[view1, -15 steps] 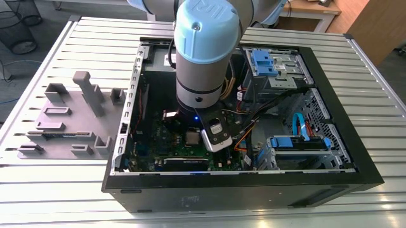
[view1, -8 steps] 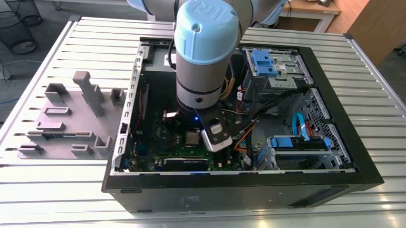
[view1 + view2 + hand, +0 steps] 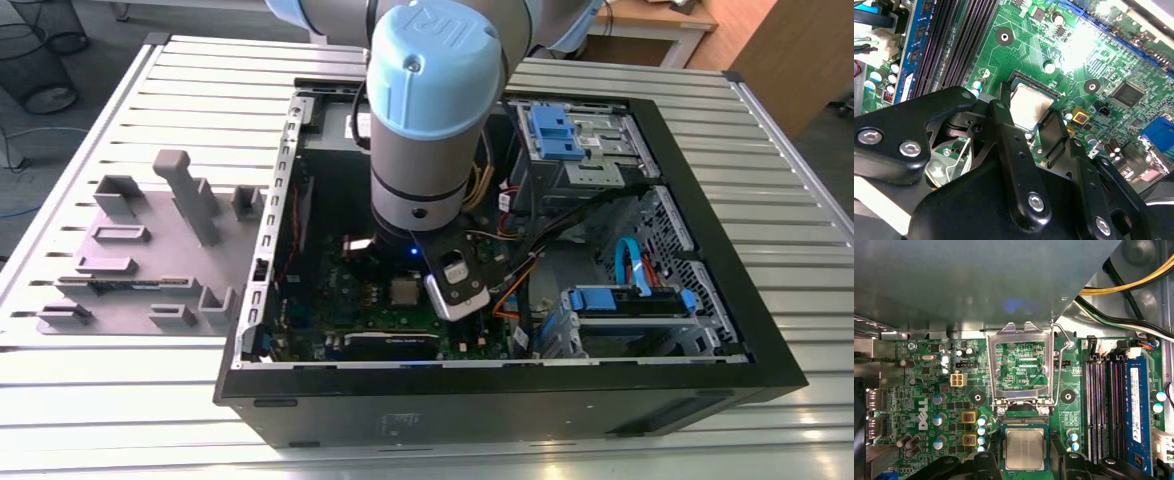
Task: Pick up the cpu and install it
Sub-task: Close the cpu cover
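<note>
The cpu (image 3: 1025,449), a small square chip with a pale silver top, lies flat in the socket on the green motherboard (image 3: 929,405). My gripper (image 3: 1025,456) straddles it, one black finger against each of two opposite edges. The second wrist view shows the same cpu (image 3: 1029,104) between the fingers (image 3: 1004,112) of the gripper (image 3: 1030,114). The metal socket frame (image 3: 1020,365) is swung up and open beyond the chip, its lever raised. In the exterior view the arm (image 3: 427,130) reaches down into the open computer case (image 3: 694,330).
Black memory slots (image 3: 1101,405) and a blue-edged memory stick (image 3: 1135,415) run beside the socket. Yellow and black cables (image 3: 1134,285) cross one corner. Grey fixture blocks (image 3: 147,250) stand on the slatted table at the exterior view's left. Drive bays (image 3: 587,145) crowd the case's other side.
</note>
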{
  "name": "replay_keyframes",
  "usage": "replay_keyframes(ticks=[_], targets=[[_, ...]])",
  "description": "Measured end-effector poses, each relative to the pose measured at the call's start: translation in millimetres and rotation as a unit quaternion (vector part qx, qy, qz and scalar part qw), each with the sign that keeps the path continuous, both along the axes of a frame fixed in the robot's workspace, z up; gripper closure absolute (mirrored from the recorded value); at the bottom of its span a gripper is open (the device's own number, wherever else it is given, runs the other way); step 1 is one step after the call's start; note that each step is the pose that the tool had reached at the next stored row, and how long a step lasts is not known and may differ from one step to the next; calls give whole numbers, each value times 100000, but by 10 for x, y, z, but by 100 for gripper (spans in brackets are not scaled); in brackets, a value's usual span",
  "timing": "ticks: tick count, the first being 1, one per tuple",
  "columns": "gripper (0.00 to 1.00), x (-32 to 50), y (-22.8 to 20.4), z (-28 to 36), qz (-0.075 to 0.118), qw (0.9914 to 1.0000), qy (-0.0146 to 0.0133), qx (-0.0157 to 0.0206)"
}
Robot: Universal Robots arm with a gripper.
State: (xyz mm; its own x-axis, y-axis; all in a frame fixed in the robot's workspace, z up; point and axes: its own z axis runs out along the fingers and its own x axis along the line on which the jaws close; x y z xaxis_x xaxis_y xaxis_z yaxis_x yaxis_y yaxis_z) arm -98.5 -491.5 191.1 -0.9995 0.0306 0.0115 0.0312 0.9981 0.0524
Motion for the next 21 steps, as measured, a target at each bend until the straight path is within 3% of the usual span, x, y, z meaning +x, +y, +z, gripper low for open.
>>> replay_keyframes(ticks=[21], targets=[[53, -1, 6, -31, -1, 100000, 19, -38]])
